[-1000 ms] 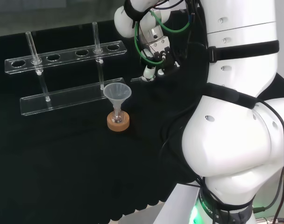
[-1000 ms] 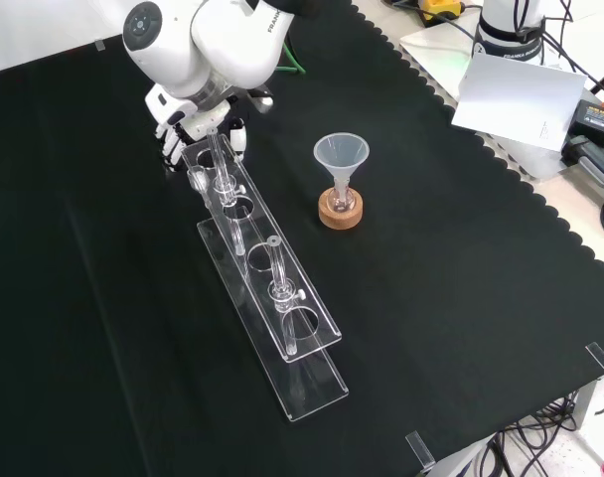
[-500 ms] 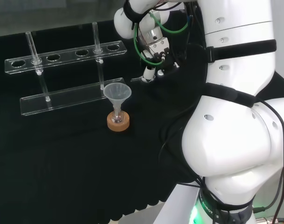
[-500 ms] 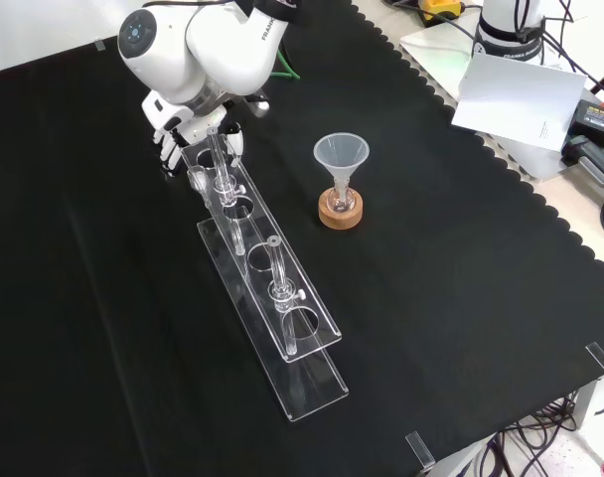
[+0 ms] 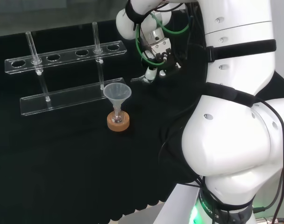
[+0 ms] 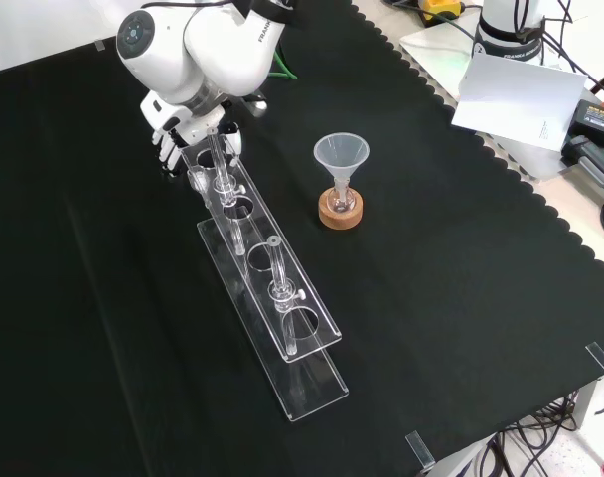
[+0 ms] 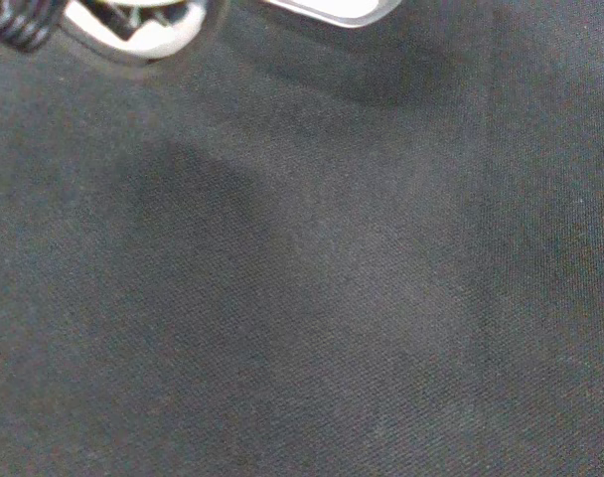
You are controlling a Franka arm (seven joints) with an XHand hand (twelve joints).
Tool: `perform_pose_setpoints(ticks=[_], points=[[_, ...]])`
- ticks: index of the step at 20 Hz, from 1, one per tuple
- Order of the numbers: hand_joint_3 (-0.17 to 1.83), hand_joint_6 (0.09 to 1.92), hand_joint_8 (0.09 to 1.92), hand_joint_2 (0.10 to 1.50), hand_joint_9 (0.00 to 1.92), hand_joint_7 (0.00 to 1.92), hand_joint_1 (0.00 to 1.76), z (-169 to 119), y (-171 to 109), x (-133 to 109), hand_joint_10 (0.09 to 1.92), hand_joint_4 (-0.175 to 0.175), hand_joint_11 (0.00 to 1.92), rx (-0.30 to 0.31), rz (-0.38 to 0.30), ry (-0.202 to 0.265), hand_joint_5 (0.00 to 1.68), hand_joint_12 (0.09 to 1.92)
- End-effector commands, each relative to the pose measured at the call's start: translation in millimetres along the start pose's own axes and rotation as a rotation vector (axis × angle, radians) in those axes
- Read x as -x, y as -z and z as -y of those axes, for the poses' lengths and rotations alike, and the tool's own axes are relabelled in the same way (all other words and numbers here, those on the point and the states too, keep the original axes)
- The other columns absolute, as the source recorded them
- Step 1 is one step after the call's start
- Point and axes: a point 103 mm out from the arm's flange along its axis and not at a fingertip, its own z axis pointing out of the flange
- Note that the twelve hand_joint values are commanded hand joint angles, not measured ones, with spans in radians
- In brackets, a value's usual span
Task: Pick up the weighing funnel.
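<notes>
You are after the weighing funnel. By its kind, expect a small, light, stiff piece of clear glass or plastic. It is probably smooth enough to slip out of a pinch and likely to skid or roll if nudged. If it is glass, the short stem may chip. Plan to take it from both sides across the wider scoop body, close to where it narrows, and leave the stem alone. Close gently and lift straight up, so that it does not drag on the weave.

You cannot tell from these views where it lies. A piece that clear and small is too hard to pick out against the black cloth (image 7: 302, 298). Treat the patch under and just beside the hand as the likeliest place, and confirm it before you commit.

The hand (image 6: 171, 137) hangs low over the cloth, just beside the far end of the clear rack (image 6: 250, 232). A glass tube (image 6: 221, 164) stands in the rack close by it, on the camera's side in the front view. You cannot tell whether the hand is released, clenched or grasping anything, because the arm's white link (image 6: 223, 45) covers most of it. In the wrist view the cloth lies close beneath the palm, with a soft shadow across it.

The funnel (image 6: 341, 154), with its stem in a small flask (image 6: 341, 196) on a cork ring (image 6: 340, 214), stands well apart from the hand, to its right in the front view. It is not your target.
</notes>
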Motion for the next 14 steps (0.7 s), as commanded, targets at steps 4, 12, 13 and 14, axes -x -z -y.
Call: perform_pose_setpoints(ticks=[4,12,13,14], points=[[0.52,0.58,0.65,0.62,0.74,0.44,0.89,-4.0,-6.5,-1.6,0.51,-0.007,0.46,0.012,-0.001,0.010,0.61,1.29],[0.52,0.61,0.65,0.62,0.76,0.46,0.90,-5.7,-10.5,-2.3,0.51,0.001,0.48,0.012,-0.001,0.012,0.64,1.28],[0.53,0.62,0.65,0.62,0.76,0.46,0.90,-5.8,-10.7,-2.1,0.51,0.002,0.48,0.012,0.001,0.011,0.64,1.28],[0.53,0.62,0.65,0.62,0.76,0.46,0.90,-6.0,-11.0,-1.6,0.51,0.003,0.48,0.014,0.002,0.010,0.65,1.28]])
